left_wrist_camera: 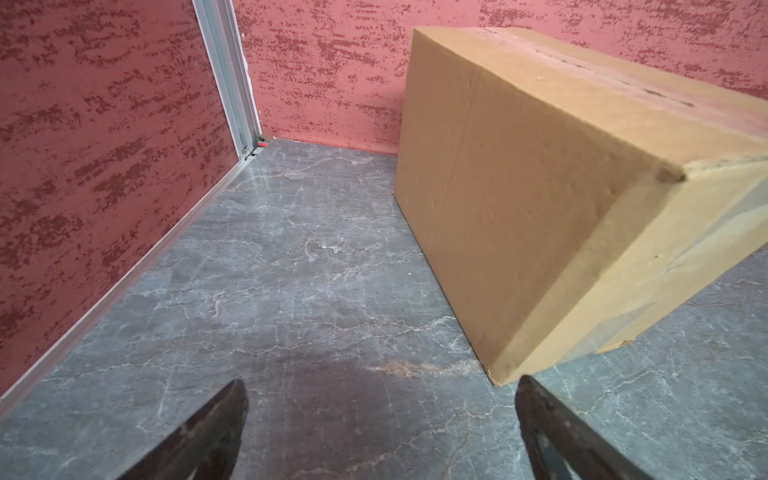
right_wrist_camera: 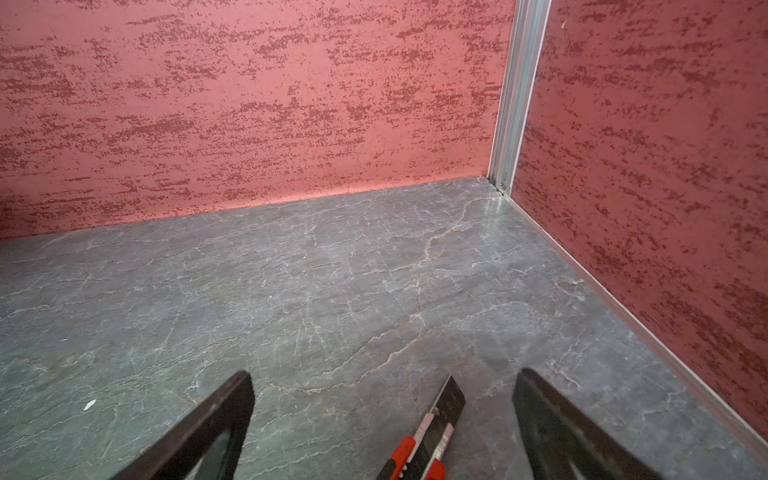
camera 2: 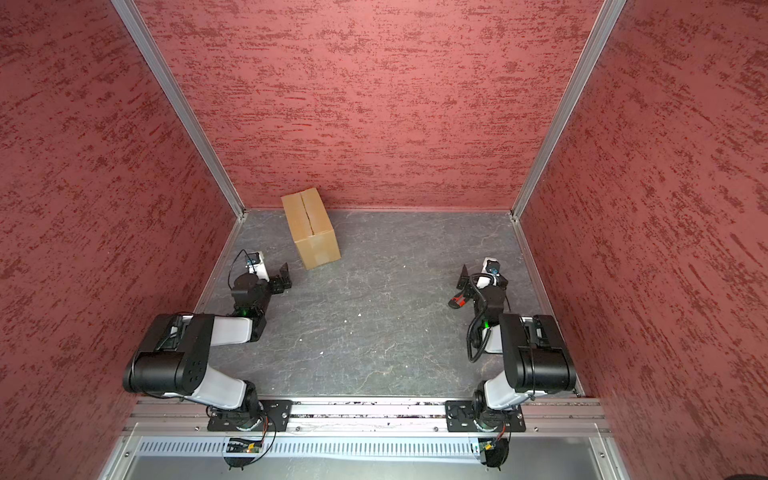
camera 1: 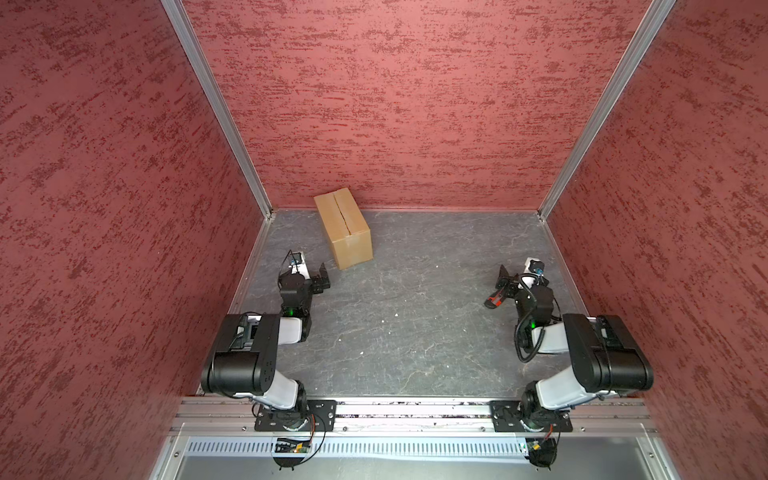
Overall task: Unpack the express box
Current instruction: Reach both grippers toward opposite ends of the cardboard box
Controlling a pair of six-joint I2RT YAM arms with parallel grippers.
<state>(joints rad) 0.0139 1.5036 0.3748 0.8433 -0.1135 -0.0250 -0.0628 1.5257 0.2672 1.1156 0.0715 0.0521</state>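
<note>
Left end effector (left_wrist_camera: 382,382) agape near express box (left_wrist_camera: 519,187); right end effector (right_wrist_camera: 385,374) agape.

Red-blk utility knife (camera 1: 493,300) at rt of grey marble tabletop (camera 1: 395,328); red walls (camera 1: 395,104).

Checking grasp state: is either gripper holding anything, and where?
Nothing is clamped. The left gripper is open near the express box. The right gripper is open; a utility knife sits on the tabletop below its jaws, touching neither.
</note>
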